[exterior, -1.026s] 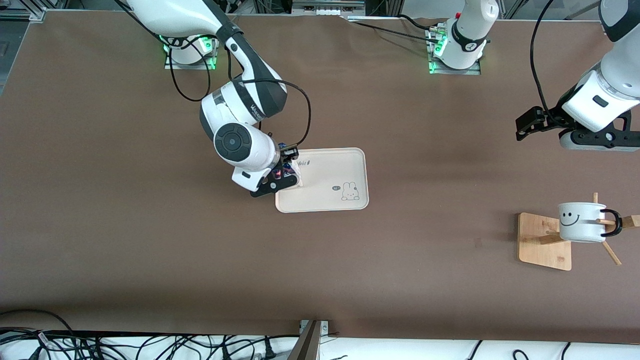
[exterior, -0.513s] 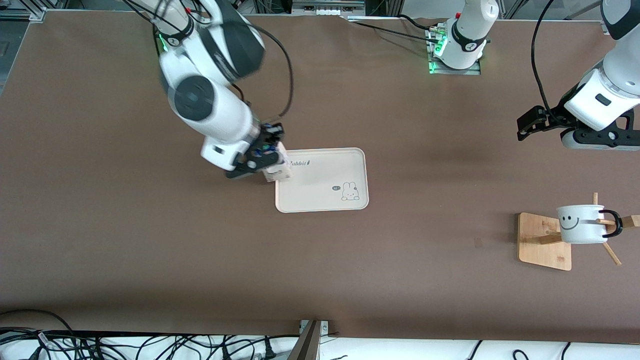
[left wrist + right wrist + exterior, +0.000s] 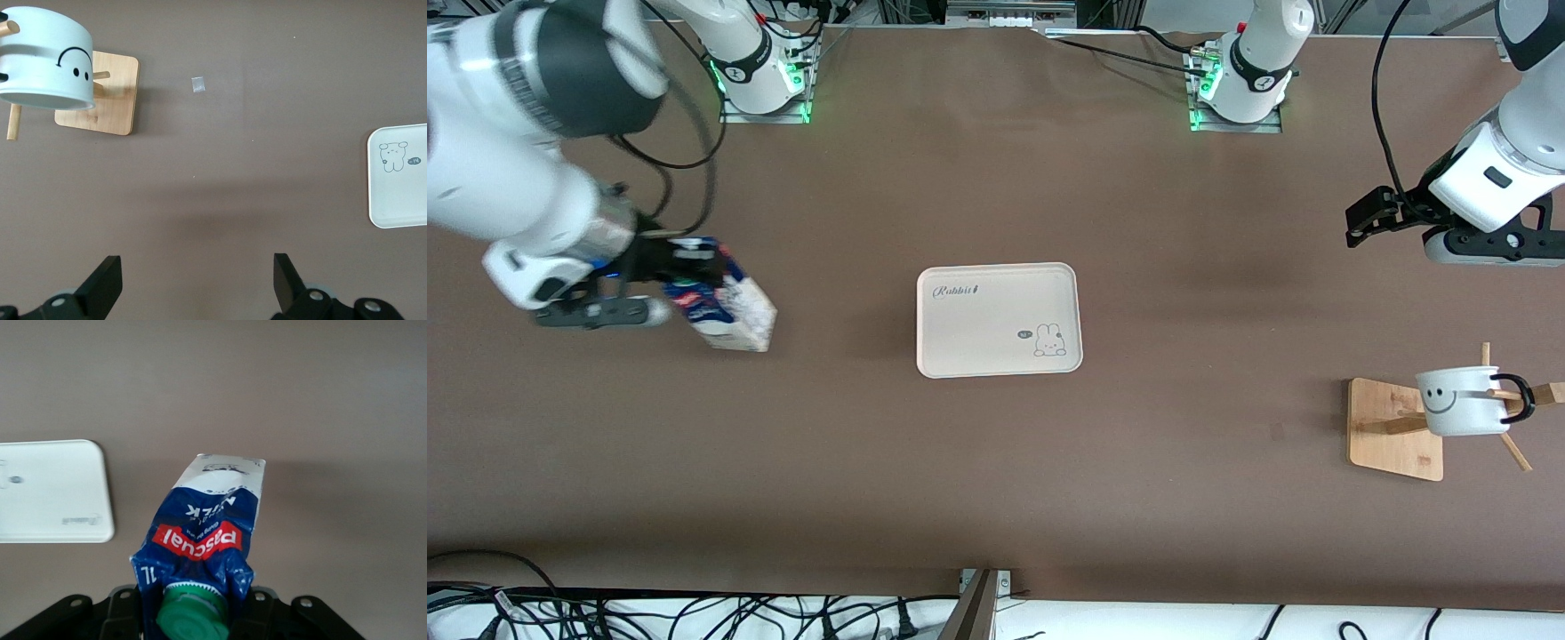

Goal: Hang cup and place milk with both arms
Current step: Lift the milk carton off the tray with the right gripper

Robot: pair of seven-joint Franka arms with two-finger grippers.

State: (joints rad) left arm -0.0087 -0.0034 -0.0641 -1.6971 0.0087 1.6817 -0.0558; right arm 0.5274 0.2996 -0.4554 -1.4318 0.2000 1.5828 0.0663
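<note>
The white cup [image 3: 1458,402] with a black smiley face hangs by its black handle on a peg of the wooden rack [image 3: 1395,429] at the left arm's end of the table; it also shows in the left wrist view [image 3: 45,59]. My left gripper [image 3: 1360,220] is open and empty, up in the air over bare table near that end [image 3: 193,283]. My right gripper [image 3: 671,267] is shut on the top of the dark-blue milk [image 3: 725,307] and holds it tilted over bare table toward the right arm's end. In the right wrist view the milk [image 3: 203,533] shows its green cap [image 3: 193,613].
A cream tray [image 3: 999,319] with a rabbit drawing lies at the table's middle with nothing on it, also seen in the left wrist view [image 3: 400,177] and the right wrist view [image 3: 53,490]. A small tape mark [image 3: 198,85] lies on the table near the rack.
My right gripper has carried the milk from the tray's edge away toward the right arm's end of the table. The left arm has barely moved; the cup stays on the rack.
</note>
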